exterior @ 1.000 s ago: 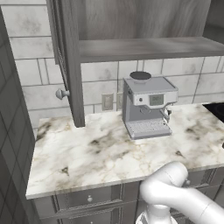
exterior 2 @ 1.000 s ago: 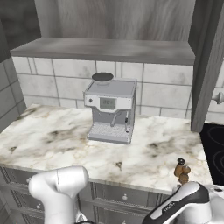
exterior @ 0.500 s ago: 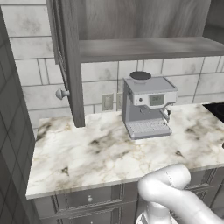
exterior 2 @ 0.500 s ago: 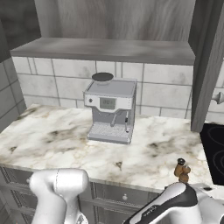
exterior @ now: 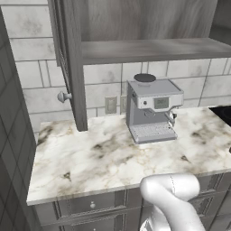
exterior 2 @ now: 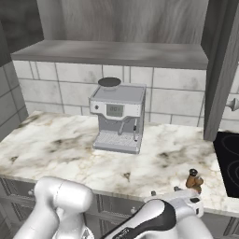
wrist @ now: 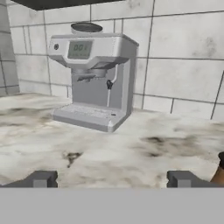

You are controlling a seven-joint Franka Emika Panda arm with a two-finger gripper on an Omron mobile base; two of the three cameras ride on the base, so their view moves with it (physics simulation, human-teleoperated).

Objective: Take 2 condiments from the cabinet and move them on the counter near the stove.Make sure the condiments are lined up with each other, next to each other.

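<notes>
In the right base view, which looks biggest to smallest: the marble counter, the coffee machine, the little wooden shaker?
1. Counter, widest by far.
2. Coffee machine.
3. Shaker, clearly smallest, even though it stands nearer the camera than the machine.

- One condiment shaker [exterior 2: 193, 179], orange-brown with a dark cap, stands on the counter [exterior 2: 56, 154] to the right of the espresso machine [exterior 2: 117, 119], near the front edge and close to the stove [exterior 2: 228, 161].
- One espresso machine, silver and boxy, at the back of the counter.
- One counter slab, white marble with brown and grey veining.
- One black stove top, to the right of the espresso machine.
- One cabinet shelf board [exterior: 149, 49] above the espresso machine.
- Two round silver door knobs: one [exterior: 63, 96] left of the espresso machine, one [exterior 2: 233, 103] to its right.
- Two wall plates, just left of the espresso machine.
</notes>
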